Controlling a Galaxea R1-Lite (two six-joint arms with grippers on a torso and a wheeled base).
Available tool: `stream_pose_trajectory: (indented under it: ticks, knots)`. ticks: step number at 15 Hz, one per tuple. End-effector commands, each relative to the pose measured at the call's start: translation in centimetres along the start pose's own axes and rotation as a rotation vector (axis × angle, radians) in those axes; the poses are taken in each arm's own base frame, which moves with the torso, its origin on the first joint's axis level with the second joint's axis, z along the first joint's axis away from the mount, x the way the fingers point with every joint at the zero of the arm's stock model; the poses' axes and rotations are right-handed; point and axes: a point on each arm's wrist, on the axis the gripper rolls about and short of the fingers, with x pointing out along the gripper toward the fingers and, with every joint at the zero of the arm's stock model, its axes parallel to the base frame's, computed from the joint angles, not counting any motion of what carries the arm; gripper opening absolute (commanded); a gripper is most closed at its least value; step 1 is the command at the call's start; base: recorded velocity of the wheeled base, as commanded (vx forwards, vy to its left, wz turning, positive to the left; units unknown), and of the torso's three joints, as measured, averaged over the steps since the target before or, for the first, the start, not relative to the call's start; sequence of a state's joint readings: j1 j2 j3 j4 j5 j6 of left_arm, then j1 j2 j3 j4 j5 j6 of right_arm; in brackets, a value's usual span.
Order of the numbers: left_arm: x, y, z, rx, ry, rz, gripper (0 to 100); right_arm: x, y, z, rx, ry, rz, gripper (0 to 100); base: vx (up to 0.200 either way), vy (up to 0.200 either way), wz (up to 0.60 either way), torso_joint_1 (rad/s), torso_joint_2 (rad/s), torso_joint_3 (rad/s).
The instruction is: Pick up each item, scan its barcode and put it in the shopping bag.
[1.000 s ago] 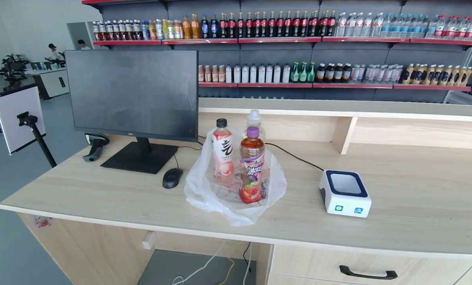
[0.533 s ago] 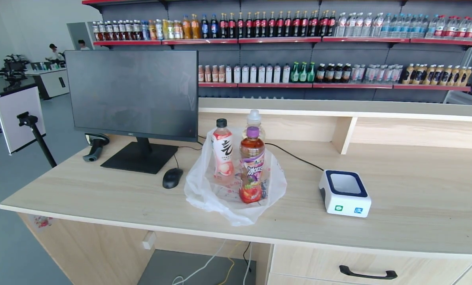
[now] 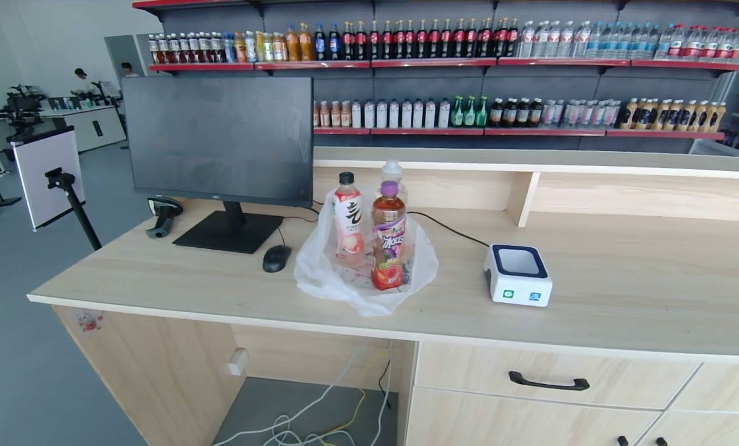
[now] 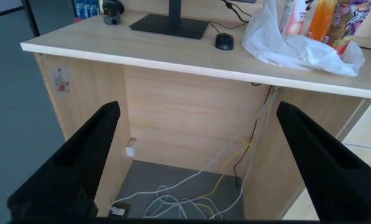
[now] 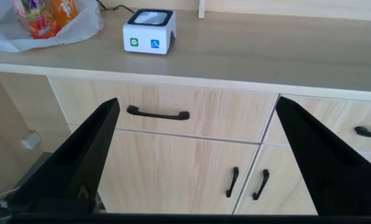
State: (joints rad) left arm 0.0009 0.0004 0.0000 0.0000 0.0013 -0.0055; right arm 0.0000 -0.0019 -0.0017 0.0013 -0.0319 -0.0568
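A clear plastic shopping bag (image 3: 344, 288) lies open on the wooden counter (image 3: 592, 285). Three bottles stand in it: a pink-labelled one (image 3: 348, 224), a purple-capped one (image 3: 388, 241) and a white-capped one (image 3: 393, 173) behind. The white barcode scanner (image 3: 516, 274) sits to the bag's right. My left gripper (image 4: 197, 112) hangs open below counter height, in front of the counter's left part, with the bag (image 4: 297, 46) above it. My right gripper (image 5: 197, 106) is open too, level with the drawers, the scanner (image 5: 149, 30) up on the counter ahead. Neither holds anything.
A monitor (image 3: 220, 139), a mouse (image 3: 276, 258) and a handheld scanner (image 3: 161, 217) occupy the counter's left. Drawers with black handles (image 5: 157, 114) face the right gripper. Cables (image 4: 191, 186) trail in the open knee space. Shelves of bottles (image 3: 468, 80) line the back wall.
The whole head picture has shifted: the camera has drawn back from the counter, which now looks smaller with its drawers showing. The bag, bottles and scanner keep their places.
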Motion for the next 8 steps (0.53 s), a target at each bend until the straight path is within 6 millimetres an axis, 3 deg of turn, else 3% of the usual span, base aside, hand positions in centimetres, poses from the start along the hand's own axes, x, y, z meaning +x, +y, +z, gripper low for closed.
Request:
stream_pose_trajectory:
  ticks: [1, 3, 6, 8]
  knots:
    - [0.00, 0.00, 0.00, 0.006, 0.000, -0.001, 100, 0.02, 0.00, 0.00, 0.000, 0.002, 0.000, 100, 0.000, 0.000, -0.60, 0.002, 0.00, -0.002]
    - [0.00, 0.00, 0.00, 0.006, 0.000, -0.001, 100, 0.02, 0.00, 0.00, 0.000, 0.002, 0.000, 100, 0.000, 0.000, -0.60, 0.007, 0.01, 0.002]
    - [0.00, 0.00, 0.00, 0.004, 0.000, -0.001, 100, 0.02, 0.00, 0.00, 0.003, 0.002, 0.000, 100, 0.000, 0.000, 0.00, 0.000, 0.00, 0.000]
    - [0.00, 0.00, 0.00, 0.006, 0.000, -0.001, 100, 0.02, 0.00, 0.00, 0.006, 0.002, 0.000, 100, 0.000, -0.200, 0.00, 0.005, 0.00, -0.002]
